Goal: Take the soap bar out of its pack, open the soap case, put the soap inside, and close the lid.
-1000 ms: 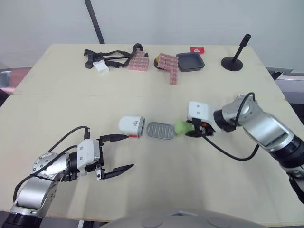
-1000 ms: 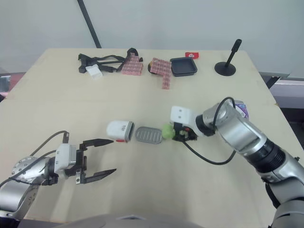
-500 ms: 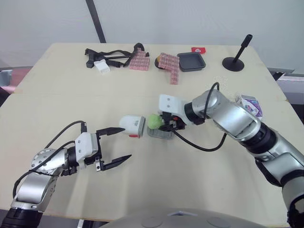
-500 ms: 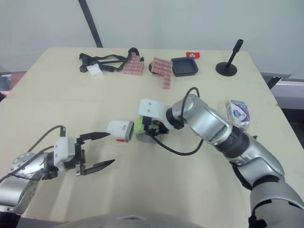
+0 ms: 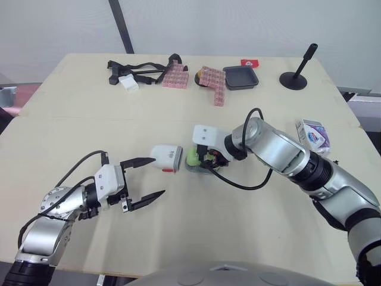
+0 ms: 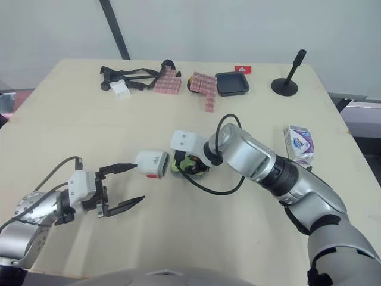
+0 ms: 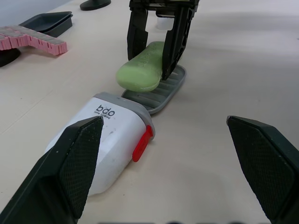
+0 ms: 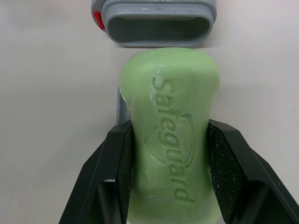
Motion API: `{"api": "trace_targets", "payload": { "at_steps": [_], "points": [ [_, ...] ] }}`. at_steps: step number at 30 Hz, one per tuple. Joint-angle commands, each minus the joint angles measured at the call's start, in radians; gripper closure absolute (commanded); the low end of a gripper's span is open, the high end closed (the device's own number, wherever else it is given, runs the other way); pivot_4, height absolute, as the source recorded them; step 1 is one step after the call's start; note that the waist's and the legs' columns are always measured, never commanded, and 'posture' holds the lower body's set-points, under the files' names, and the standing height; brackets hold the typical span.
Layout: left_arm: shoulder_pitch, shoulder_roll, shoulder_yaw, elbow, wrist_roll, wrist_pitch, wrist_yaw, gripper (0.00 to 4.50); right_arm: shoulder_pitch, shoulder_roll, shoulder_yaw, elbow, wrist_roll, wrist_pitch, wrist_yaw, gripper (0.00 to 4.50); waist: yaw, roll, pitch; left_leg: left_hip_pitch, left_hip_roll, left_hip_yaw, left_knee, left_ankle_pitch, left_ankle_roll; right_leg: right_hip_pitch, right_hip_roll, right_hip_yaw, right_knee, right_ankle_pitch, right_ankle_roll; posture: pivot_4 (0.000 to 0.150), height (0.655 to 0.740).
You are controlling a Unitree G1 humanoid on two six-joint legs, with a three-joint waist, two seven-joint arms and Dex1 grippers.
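Note:
The green soap bar (image 5: 192, 156) is pinched between the black fingers (image 7: 174, 39) of my right gripper (image 5: 202, 158), which is shut on it. It sits low over the grey ribbed tray (image 7: 163, 93) of the soap case, one end pointing at the open mouth (image 8: 158, 29) of the white case shell (image 5: 166, 157). The shell lies on its side just left of the tray, red button outward. My left gripper (image 5: 156, 177) stands open near the shell, nothing between its fingers. The soap pack (image 5: 314, 132) lies at the table's right edge.
Along the far edge lie black straps (image 5: 140, 71), pink foam blocks (image 5: 209, 80), a black dish (image 5: 239, 77) and a black stand (image 5: 296, 74). Cables trail from both wrists.
My right gripper has carried the soap leftward, from right of the grey tray to over it, close to the shell's mouth. The left gripper has barely moved.

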Motion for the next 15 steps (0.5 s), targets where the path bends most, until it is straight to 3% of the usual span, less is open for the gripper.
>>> {"api": "trace_targets", "payload": {
  "at_steps": [1,15],
  "points": [
    [0.003,-0.001,0.013,-0.024,-0.003,-0.016,0.008,0.0,-0.021,0.008,-0.007,-0.015,0.002,0.003,-0.011,2.75,0.0,0.0,0.0,0.0,0.0,0.0,0.0,0.0,0.0,0.0,0.0,0.0,0.0,0.0,0.0,0.15,0.7374],
    [0.003,-0.007,0.005,-0.03,0.0,-0.01,0.022,0.0,-0.002,0.014,0.013,0.021,0.003,-0.006,-0.026,2.75,0.002,0.0,0.0,0.0,0.0,0.0,0.0,0.0,-0.001,0.0,0.0,0.0,0.0,0.0,0.0,0.15,0.7374]
  ]
}}
